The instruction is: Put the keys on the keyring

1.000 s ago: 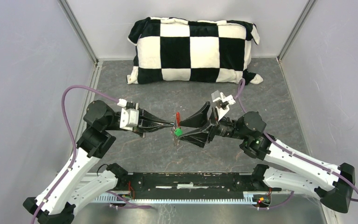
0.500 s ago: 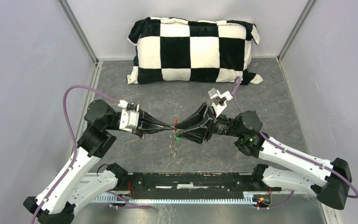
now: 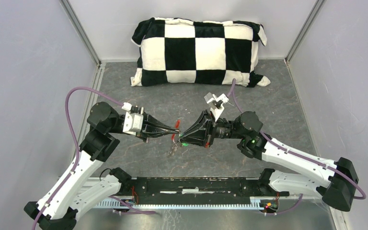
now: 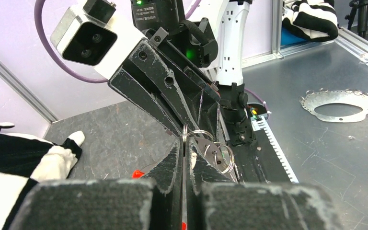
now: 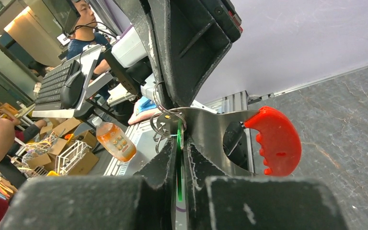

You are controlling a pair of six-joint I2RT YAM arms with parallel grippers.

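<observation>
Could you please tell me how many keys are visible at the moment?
1: the green key, pinched edge-on in the right gripper, next to the keyring held by the left gripper. Another key may be hidden between them.

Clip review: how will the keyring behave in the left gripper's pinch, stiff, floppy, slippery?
The keyring is a thin bare-metal loop, so likely stiff but apt to pivot or slip in the left gripper. Its red grip sticks out sideways, so it probably swings.
</observation>
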